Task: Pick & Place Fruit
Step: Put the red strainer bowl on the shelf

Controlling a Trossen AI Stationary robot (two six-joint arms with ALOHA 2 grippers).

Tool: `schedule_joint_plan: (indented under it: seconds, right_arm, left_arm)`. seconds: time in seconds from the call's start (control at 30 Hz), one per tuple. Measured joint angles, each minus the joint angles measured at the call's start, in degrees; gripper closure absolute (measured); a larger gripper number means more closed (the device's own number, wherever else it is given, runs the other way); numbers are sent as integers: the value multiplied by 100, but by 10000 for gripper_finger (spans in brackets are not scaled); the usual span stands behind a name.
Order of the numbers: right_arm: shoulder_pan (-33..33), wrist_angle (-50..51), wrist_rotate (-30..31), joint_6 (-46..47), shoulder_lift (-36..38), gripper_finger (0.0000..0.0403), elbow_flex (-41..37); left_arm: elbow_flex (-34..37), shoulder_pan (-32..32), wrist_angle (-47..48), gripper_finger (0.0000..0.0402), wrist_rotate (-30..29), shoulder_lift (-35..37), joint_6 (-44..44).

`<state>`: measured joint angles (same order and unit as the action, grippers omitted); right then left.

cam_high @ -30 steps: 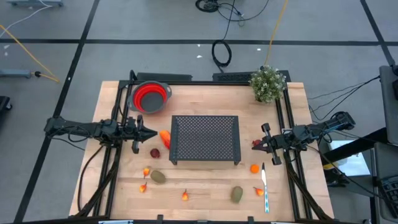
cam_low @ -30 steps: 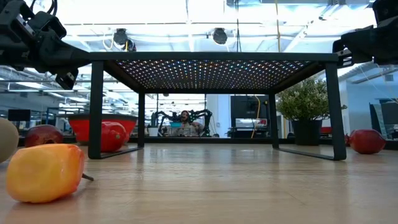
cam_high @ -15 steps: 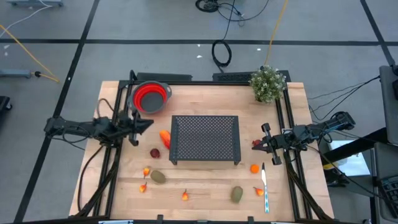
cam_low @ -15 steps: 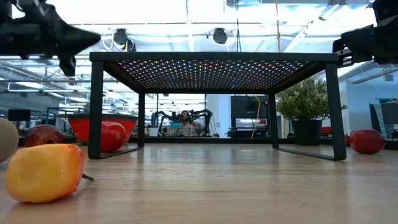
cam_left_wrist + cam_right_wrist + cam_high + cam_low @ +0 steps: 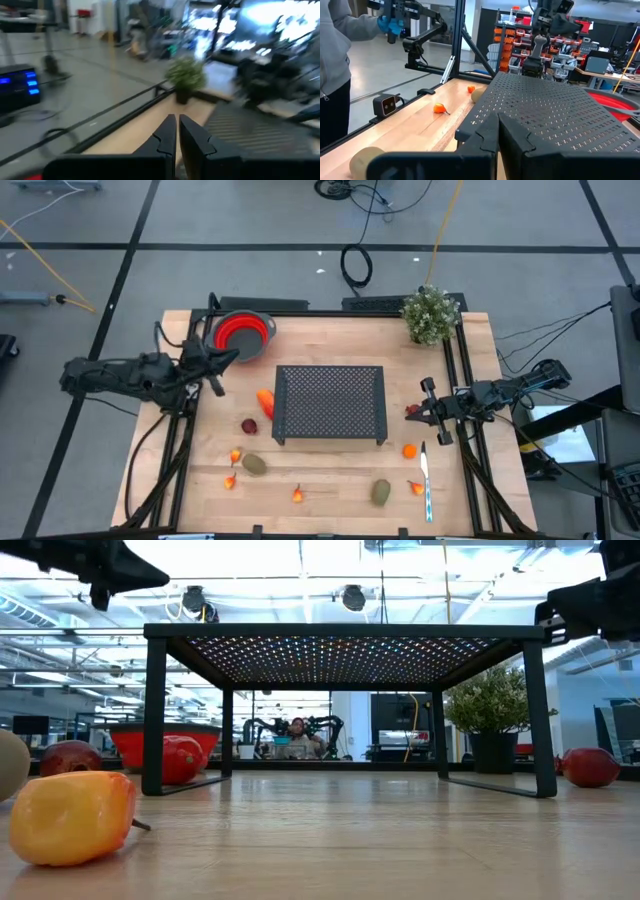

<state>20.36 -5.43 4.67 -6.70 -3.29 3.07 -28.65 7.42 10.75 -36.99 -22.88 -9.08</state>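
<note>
The left gripper (image 5: pixel 232 356) hangs pinched shut and empty beside the red bowl (image 5: pixel 243 337), while the fruit lies loose on the table (image 5: pixel 330 475): a long orange piece (image 5: pixel 265 401) against the black mesh rack (image 5: pixel 330 405), a dark red round one (image 5: pixel 249 426) and a brownish-green oval (image 5: pixel 255 464) nearer the front. Coming down closed, it would likely knock a piece away, or clip the rack. On the right, the right gripper (image 5: pixel 424 412) waits shut and empty by a red piece (image 5: pixel 411 410); any sweep could scatter that or the blue-handled utensil (image 5: pixel 427 480).
</note>
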Motion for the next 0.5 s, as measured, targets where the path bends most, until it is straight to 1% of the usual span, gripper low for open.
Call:
schedule_joint_plan:
  seconds: [0.1, 0.17, 0.37, 0.5]
  right_arm:
    - [0, -19, 0, 0, 0, 403, -2]
    - [0, -19, 0, 0, 1, 403, -2]
    - [0, -18, 0, 0, 2, 403, 0]
    - [0, -16, -2, -2, 0, 403, 0]
  left_arm:
    - [-515, -10, 395, 383, -378, -533, -4]
    - [-821, -72, 559, 383, -497, -854, -33]
    - [-1625, -528, 697, 383, -506, -1629, -297]
    - [-2139, -1018, 1227, 383, -455, -2043, -629]
